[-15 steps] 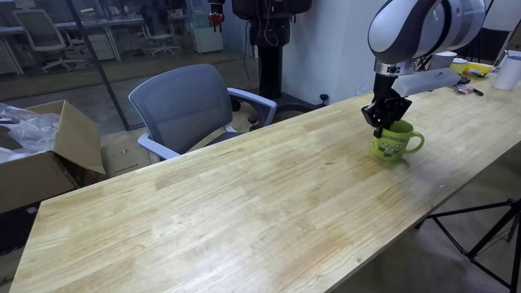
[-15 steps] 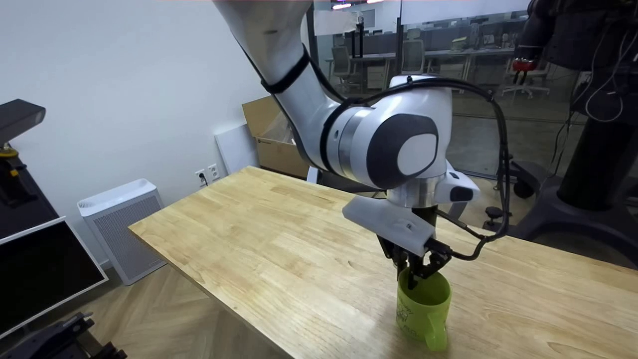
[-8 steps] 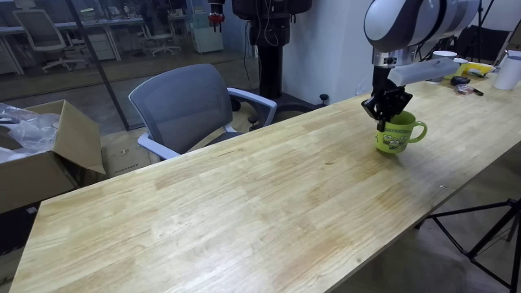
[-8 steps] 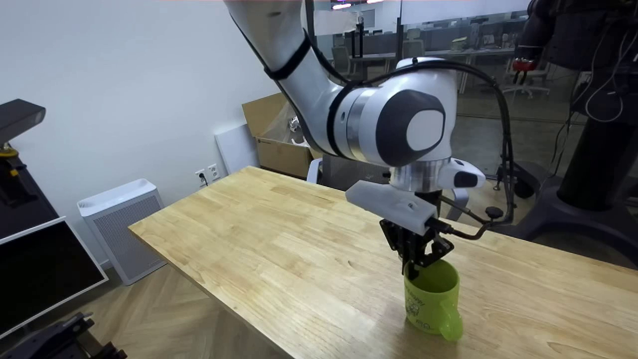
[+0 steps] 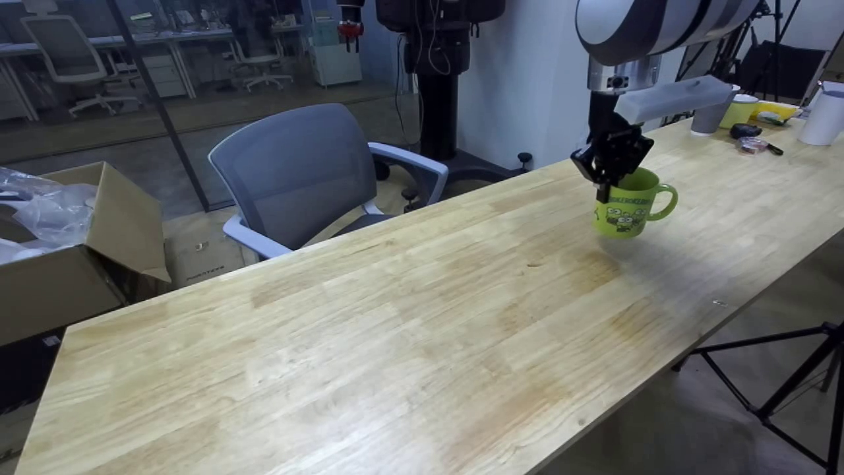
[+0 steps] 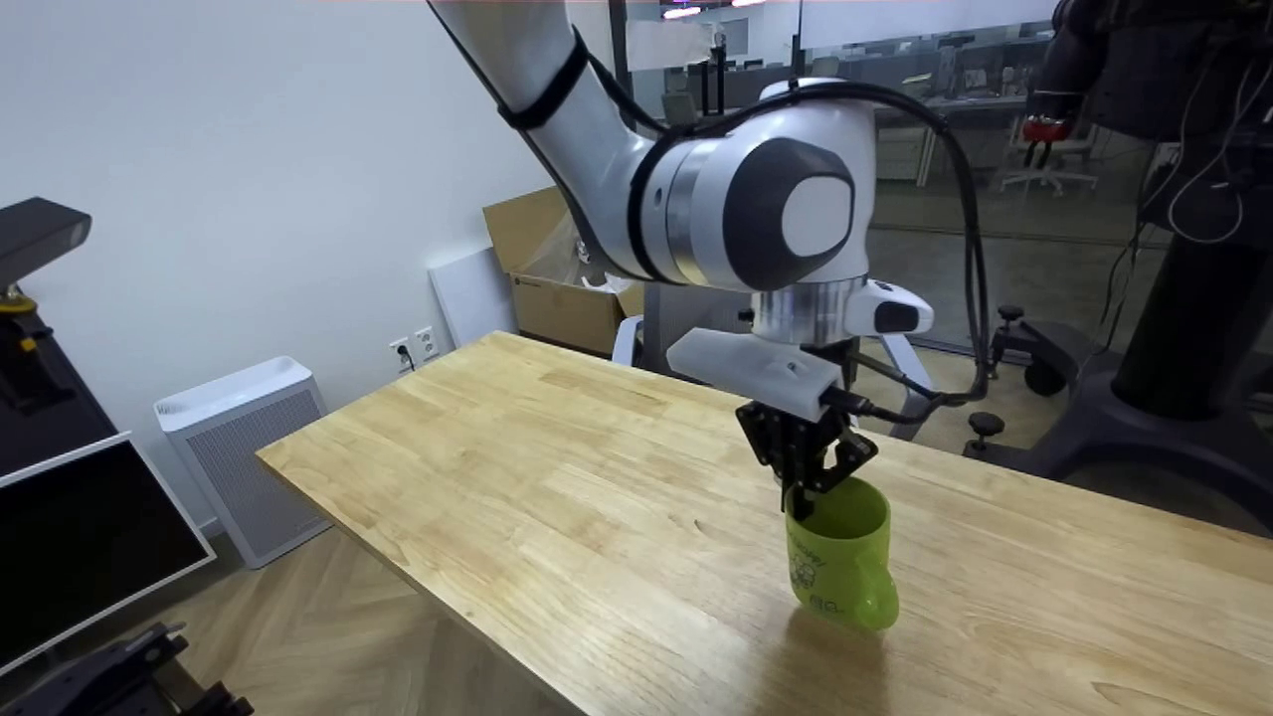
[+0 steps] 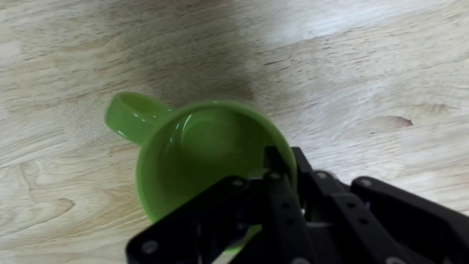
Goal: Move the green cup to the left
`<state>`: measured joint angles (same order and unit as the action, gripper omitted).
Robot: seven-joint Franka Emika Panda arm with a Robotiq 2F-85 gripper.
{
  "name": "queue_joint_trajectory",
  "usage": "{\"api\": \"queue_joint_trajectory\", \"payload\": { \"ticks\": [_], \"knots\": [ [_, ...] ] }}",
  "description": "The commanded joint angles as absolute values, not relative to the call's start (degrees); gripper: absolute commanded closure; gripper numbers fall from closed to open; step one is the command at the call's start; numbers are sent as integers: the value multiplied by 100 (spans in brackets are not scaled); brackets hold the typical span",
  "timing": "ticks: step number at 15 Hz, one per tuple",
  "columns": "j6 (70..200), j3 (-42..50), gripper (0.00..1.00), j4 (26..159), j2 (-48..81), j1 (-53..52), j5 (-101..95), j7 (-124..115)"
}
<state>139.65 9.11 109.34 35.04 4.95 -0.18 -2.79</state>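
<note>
Green cup [image 6: 840,559] (cartoon-printed), mouth up, held aloft

in an exterior view, a white and grey robot arm [image 6: 806,214] is hanging over a wooden table [image 6: 517,477], a black cable [image 6: 971,214] looping beside it. its black gripper [image 6: 794,504] is pinching the rim of the green cup [image 6: 840,572], one finger [image 6: 804,506] sitting inside and the other outside. the cup is hovering just above the table, its handle pointing toward the lower right. past the far edge, a grey chair [image 6: 684,320] is standing near an open cardboard box [image 6: 559,313]; a white slatted unit [image 6: 254,457] is standing by the wall [image 6: 278,149], and a white-framed black screen [image 6: 90,542] is slanting at the left.
</note>
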Motion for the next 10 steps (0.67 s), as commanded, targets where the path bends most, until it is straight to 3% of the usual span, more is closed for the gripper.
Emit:
{"api": "queue_joint_trajectory", "payload": {
  "ticks": [1,10],
  "knots": [
    [13923,856,97,11185,3271,248,-187,-605],
    [13947,625,97,11482,3245,-183,-242,-709]
  ]
}}
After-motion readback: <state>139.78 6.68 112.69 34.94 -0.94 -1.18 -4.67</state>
